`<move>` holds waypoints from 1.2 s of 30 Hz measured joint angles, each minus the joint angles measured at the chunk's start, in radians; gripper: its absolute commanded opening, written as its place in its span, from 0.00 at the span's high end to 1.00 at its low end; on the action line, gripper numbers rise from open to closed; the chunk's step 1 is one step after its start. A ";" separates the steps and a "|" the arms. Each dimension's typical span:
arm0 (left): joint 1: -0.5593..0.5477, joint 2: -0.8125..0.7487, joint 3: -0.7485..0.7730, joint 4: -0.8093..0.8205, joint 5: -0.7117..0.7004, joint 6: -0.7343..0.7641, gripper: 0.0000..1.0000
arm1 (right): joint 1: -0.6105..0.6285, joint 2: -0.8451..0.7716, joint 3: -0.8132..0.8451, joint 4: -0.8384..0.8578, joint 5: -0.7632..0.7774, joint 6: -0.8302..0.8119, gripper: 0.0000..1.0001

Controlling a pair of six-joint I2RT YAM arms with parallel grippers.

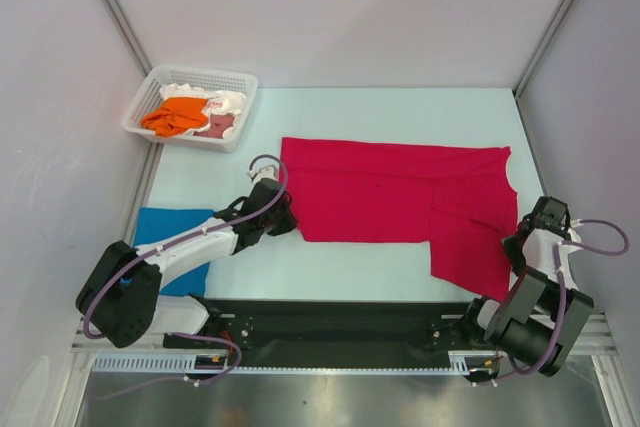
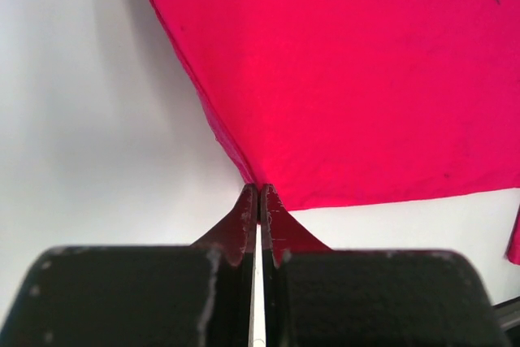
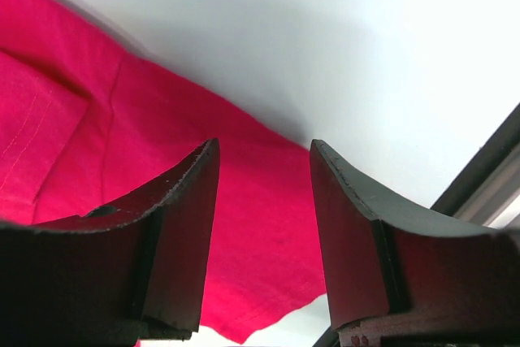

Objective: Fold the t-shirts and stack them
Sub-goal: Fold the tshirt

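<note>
Top external view. The crimson t-shirt point(image 1: 390, 192) lies spread flat across the middle of the bench point(image 1: 380, 112), its length running left to right. Its right part is doubled over, and a flap reaches toward the near edge. My left pincer point(image 1: 283, 215) sits at the shirt's near-left corner. My right pincer point(image 1: 532, 229) stands just beside the near-right flap. I judge the two are stationed at opposite ends so the near edge can be lifted and carried over evenly for a fold. A blue t-shirt point(image 1: 165, 227), apparently folded, lies at the near left, partly under my left arm. It is probably the base of the stack. The white lattice basket point(image 1: 243, 80) at the far left holds an orange t-shirt point(image 1: 175, 115), a white t-shirt point(image 1: 228, 100) and a dusty-pink t-shirt point(image 1: 218, 127). All three are crumpled and not yet dealt with.

Left wrist view. The left pincer is fully closed, with the corner of the crimson cloth pinched at its tips. The rest of the shirt lies flat beyond.

Right wrist view. The right pincer is parted wide, with nothing between its fingers. Crimson cloth lies beneath and beyond them. No grip has been taken on this side, so I judge the fold has barely begun.
</note>
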 measured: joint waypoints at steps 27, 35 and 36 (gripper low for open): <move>0.000 -0.015 -0.017 0.014 0.000 -0.018 1.00 | -0.004 0.094 0.000 0.137 -0.011 0.014 0.90; 0.000 -0.023 -0.017 0.014 0.000 -0.020 1.00 | -0.006 0.100 0.004 0.140 -0.023 0.015 1.00; 0.000 -0.027 -0.017 0.014 0.000 -0.020 1.00 | -0.006 0.099 0.004 0.140 -0.024 0.015 1.00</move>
